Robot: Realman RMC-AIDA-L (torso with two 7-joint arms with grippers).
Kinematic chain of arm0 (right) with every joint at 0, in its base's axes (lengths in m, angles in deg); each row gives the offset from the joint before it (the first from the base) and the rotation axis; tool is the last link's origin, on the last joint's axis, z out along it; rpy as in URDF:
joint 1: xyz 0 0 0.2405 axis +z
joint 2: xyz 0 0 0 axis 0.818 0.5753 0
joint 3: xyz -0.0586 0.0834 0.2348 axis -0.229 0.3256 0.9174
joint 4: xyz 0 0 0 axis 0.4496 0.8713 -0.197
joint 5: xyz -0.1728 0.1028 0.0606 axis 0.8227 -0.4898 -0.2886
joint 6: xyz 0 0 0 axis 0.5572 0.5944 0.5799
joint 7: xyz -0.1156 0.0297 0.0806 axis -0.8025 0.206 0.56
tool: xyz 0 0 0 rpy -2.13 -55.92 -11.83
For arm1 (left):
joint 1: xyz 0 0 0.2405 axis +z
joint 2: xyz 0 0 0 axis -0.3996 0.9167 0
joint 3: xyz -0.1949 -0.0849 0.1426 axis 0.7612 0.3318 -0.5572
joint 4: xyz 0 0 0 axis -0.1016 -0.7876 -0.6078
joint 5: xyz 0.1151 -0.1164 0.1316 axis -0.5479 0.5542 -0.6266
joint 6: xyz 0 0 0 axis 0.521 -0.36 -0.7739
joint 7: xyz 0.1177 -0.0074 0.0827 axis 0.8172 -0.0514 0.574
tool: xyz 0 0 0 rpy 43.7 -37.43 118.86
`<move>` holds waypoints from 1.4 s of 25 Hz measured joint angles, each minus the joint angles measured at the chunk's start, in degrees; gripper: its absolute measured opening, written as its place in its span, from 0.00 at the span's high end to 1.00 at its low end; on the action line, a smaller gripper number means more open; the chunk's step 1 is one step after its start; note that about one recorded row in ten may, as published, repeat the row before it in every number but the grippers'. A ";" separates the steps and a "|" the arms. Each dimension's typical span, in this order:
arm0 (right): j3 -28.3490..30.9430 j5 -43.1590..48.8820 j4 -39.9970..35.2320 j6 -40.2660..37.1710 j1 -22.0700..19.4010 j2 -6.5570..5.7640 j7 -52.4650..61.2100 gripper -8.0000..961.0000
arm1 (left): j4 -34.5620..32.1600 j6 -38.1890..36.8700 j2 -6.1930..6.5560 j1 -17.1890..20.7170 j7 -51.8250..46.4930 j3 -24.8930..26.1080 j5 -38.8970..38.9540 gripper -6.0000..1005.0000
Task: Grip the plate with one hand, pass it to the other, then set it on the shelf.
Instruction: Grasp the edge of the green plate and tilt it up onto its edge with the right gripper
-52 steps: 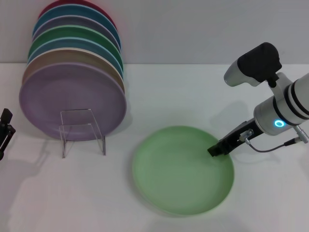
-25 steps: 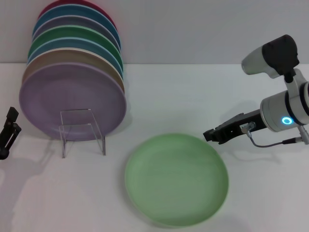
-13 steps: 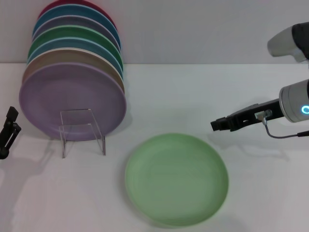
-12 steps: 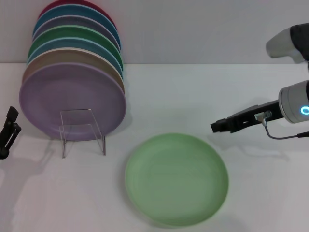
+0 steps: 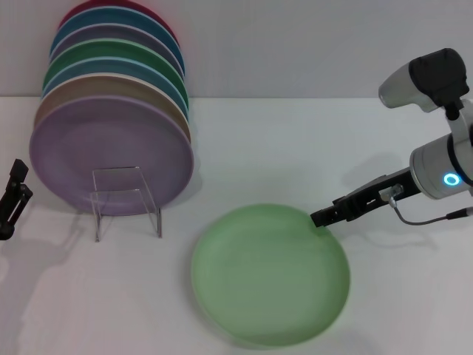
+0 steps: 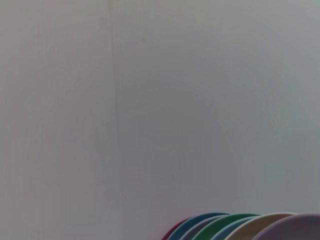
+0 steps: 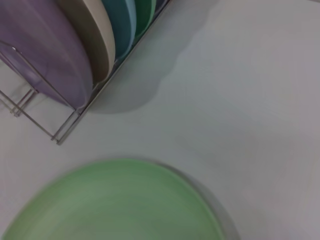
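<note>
Plate [image 5: 270, 274] flat on counter [image 5: 295, 148], rim just beside right tool [image 5: 322, 218] tip. Tool state: cannot tell. Step: approach for grip; next, seat on rim. Shelf [image 5: 126, 200] well beyond, left tool [image 5: 10, 200] parked farther.

On my worktop [image 5: 295, 140] a row of plates [image 5: 111, 111] stands on edge at my far left — lilac plate [image 5: 111, 151] in front, then beige, teal, green, blue, dark red — held in a wire rack [image 7: 70, 122] before a pale wall [image 5: 295, 44].

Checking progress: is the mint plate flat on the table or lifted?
Flat: the plate lies on the table, right end effector at its rim.
</note>
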 joint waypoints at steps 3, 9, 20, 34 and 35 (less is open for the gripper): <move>-1.28 1.32 -0.99 -1.27 0.27 0.00 0.09 0.43 | 0.02 0.02 0.00 0.00 0.00 0.00 0.00 0.17; -3.39 2.38 -2.03 -2.66 0.53 0.03 0.55 0.39 | 0.02 0.04 0.00 0.16 -0.02 -0.31 0.04 0.17; -5.70 2.43 -3.80 -3.66 1.62 0.27 0.67 0.39 | 0.02 0.13 0.00 0.14 0.10 -0.45 0.07 0.17; -10.07 2.38 -5.05 -6.19 2.91 0.29 1.90 0.68 | 0.01 0.13 0.00 0.28 0.44 -0.45 0.08 0.18; -10.15 2.31 -5.10 -6.27 2.95 0.31 1.91 0.71 | -0.11 0.13 0.00 0.25 0.45 -0.45 0.08 0.18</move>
